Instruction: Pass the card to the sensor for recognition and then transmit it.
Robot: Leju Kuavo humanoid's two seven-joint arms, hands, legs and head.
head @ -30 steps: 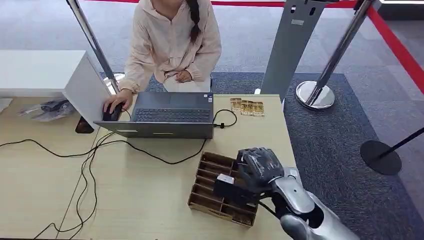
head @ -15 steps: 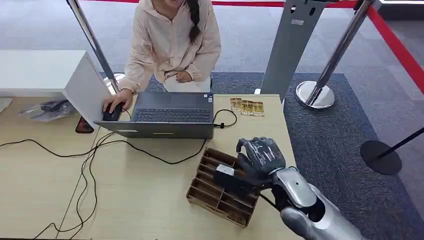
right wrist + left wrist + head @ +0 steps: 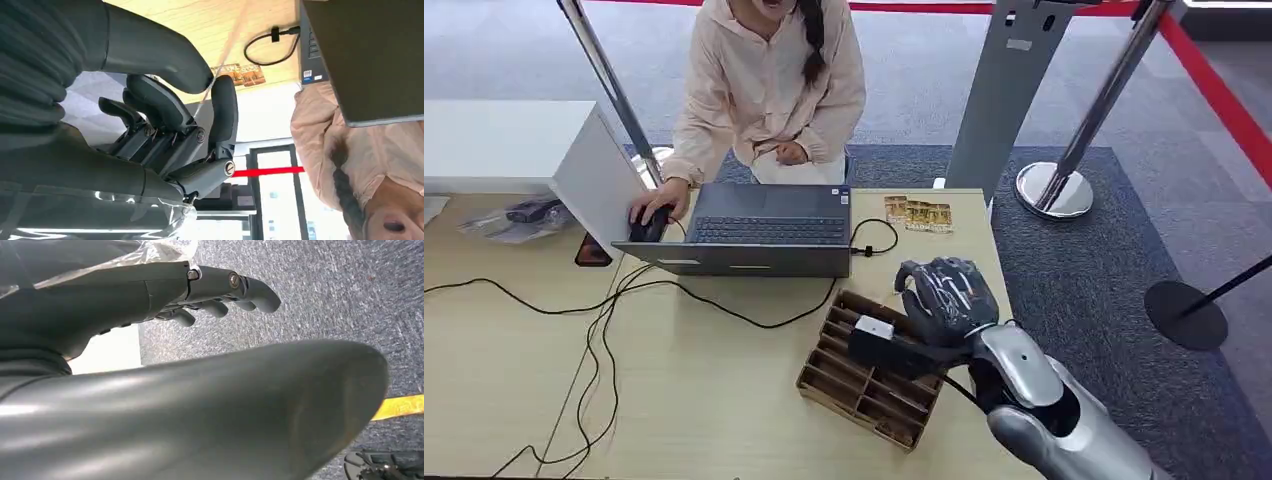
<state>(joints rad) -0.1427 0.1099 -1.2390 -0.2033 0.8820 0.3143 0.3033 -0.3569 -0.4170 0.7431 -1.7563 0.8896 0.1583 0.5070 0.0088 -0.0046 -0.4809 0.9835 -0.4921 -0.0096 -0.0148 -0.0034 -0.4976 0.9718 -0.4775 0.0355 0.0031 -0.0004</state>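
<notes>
My right hand (image 3: 944,295) hovers over the far right corner of a brown cardboard slotted holder (image 3: 854,385) on the wooden table. In the right wrist view the thumb and a finger (image 3: 222,107) of that hand (image 3: 165,115) pinch a thin pale card (image 3: 220,62), seen edge-on. A row of gold cards (image 3: 917,214) lies on the table beyond the hand, beside the laptop; they also appear as gold cards (image 3: 237,74) in the right wrist view. My left hand (image 3: 220,290) hangs over grey carpet, fingers spread, holding nothing.
A person (image 3: 769,90) sits across the table with one hand on a mouse beside an open laptop (image 3: 764,230). Black cables (image 3: 614,300) trail over the table's left half. A white box (image 3: 514,145) stands at the far left. Stanchions (image 3: 1056,190) stand to the right.
My right hand has risen off the holder and moved away from me toward the gold cards. The holder shifted slightly. The person stays seated.
</notes>
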